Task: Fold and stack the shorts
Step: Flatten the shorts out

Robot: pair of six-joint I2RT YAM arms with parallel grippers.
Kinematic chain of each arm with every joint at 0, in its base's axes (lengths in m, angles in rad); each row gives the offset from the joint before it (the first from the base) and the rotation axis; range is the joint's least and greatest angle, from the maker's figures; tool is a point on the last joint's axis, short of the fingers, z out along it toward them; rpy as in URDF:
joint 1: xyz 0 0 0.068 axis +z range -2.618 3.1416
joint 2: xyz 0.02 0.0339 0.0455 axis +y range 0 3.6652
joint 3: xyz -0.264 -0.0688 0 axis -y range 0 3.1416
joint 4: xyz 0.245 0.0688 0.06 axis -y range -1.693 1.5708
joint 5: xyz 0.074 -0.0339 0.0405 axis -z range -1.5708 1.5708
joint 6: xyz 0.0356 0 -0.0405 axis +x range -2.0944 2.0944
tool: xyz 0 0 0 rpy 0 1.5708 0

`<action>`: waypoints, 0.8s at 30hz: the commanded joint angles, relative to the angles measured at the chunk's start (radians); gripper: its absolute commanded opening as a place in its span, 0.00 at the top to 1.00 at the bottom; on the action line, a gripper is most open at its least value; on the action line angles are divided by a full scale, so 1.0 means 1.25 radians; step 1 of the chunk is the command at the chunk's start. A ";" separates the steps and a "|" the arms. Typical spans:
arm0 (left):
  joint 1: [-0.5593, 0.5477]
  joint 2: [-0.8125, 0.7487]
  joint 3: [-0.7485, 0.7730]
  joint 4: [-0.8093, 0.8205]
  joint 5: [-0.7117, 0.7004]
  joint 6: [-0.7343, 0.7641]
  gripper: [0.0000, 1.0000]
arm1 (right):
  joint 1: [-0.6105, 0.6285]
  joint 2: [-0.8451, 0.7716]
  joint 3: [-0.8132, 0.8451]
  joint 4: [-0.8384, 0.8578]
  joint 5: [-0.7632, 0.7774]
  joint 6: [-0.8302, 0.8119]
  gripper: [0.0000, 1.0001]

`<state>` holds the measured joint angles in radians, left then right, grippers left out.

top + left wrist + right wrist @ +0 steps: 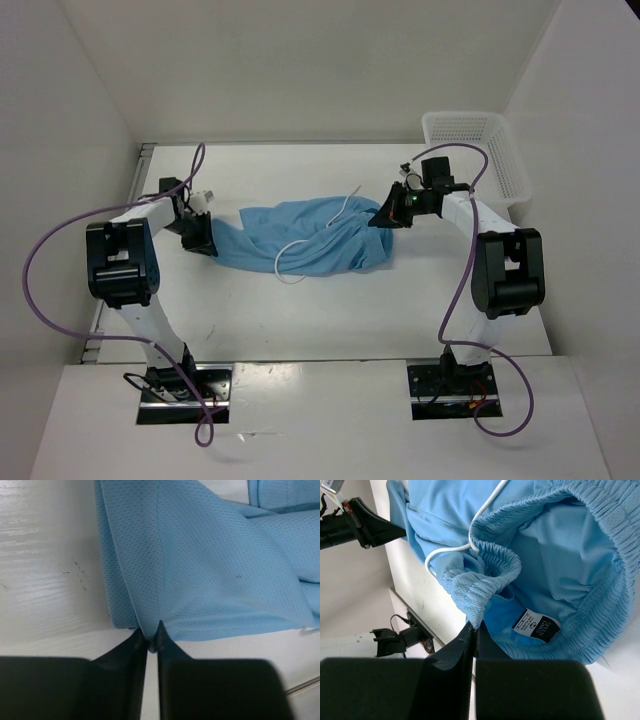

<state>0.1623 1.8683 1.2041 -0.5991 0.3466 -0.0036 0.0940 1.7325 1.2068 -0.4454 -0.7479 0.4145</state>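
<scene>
The shorts (310, 238) lie bunched mid-counter (300, 320), stretched between both arms. The left tool (200, 240) is pinched tight on a folded hem corner. The right tool (385, 215) is closed on the gathered waistband edge. A white cord (487, 507) loops across the fabric. A mesh basket (455, 117) sits at the far right, well apart. The print on the inside label (536, 626) is too small to read.

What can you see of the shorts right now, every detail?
The shorts are light blue, mesh-textured fabric, lying bunched and stretched across the table between the two arms. The left gripper pinches a folded edge at one end. The right gripper pinches the gathered elastic waistband, which gapes open and shows a black-and-white label inside. A thin white drawstring trails loose over the cloth.
</scene>
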 commanded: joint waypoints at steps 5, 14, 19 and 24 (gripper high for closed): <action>0.005 -0.022 0.006 -0.008 0.016 0.003 1.00 | 0.007 -0.009 0.029 0.010 0.008 -0.005 0.99; 0.012 -0.065 0.331 -0.088 -0.016 0.003 1.00 | -0.008 0.115 0.396 -0.105 0.033 -0.052 1.00; 0.020 -0.064 0.650 -0.150 -0.026 0.003 1.00 | -0.042 0.144 0.673 -0.136 0.033 -0.030 1.00; 0.027 -0.124 0.639 -0.220 -0.047 0.003 1.00 | -0.042 0.013 0.506 -0.060 0.041 -0.030 1.00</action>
<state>0.1802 1.7611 2.0399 -0.7586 0.3161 -0.0044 0.0475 1.8618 1.9305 -0.5488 -0.7029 0.3813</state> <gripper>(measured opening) 0.012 0.008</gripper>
